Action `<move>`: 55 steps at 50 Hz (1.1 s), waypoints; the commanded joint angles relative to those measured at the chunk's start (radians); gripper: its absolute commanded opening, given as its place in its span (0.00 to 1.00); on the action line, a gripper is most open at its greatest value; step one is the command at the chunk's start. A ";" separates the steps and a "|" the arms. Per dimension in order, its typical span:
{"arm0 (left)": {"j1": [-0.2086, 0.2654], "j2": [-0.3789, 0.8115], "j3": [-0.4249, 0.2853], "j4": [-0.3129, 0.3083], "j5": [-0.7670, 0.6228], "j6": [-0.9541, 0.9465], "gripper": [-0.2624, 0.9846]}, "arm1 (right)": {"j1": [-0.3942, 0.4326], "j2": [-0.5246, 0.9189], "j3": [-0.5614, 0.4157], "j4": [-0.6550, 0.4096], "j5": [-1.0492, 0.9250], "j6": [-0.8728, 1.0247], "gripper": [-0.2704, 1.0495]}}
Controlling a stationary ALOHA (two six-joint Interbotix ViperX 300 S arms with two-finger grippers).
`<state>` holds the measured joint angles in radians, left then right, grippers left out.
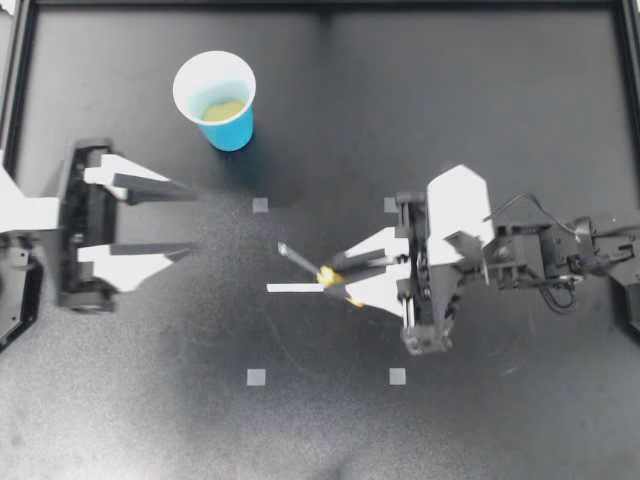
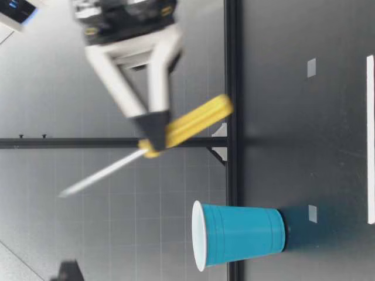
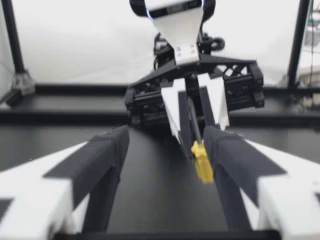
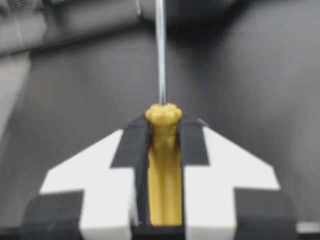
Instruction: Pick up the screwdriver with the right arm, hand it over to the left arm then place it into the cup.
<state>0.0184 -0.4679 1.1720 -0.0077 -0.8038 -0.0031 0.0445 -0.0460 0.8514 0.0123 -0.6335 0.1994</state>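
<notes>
Black table (image 1: 480, 110) fills pretty much the whole top view, with a black frame rail (image 1: 320, 6) along its edges. My right gripper (image 1: 338, 276) sits near the middle, clamped tight on the yellow handle of the screwdriver (image 1: 326, 276), 2 fingers squeezing it from both sides. In the low view the tool is well up off the table and tilted, with the metal shaft angling upward from the handle. From above, the shaft aims toward my left side.

My left gripper (image 1: 190, 220) is over by the left edge, spread wide and empty, well apart from the screwdriver's tip. The screwdriver's shaft and a white tape strip are between the 2 arms. In the left wrist view the screwdriver shows up ahead, closer to 1 finger than the other.

The blue cup (image 1: 222, 105) stands upright on the left half of the table, not far from the rail and apart from both arms. There's something yellowish at the bottom, can't tell what. The white tape strip (image 1: 295, 288) lies just beside the right gripper's tips, and 4 small grey tape squares (image 1: 260, 205) mark out a rectangle around the middle.
</notes>
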 commanded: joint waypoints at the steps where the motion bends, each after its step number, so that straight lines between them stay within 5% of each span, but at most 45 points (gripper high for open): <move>1: 0.003 0.043 -0.046 -0.002 -0.054 -0.002 0.71 | -0.017 -0.006 -0.026 0.002 -0.064 -0.005 0.26; 18: 0.002 0.179 -0.143 -0.002 -0.112 -0.026 0.71 | -0.040 0.055 -0.104 0.002 -0.107 -0.055 0.26; 41: 0.002 0.239 -0.181 0.005 -0.147 -0.066 0.69 | -0.061 0.064 -0.129 0.002 -0.107 -0.061 0.26; 55: 0.003 0.249 -0.181 0.005 -0.147 -0.067 0.34 | -0.061 0.064 -0.130 0.002 -0.107 -0.061 0.26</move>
<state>0.0184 -0.2117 1.0078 -0.0046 -0.9403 -0.0690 -0.0107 0.0307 0.7440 0.0123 -0.7271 0.1396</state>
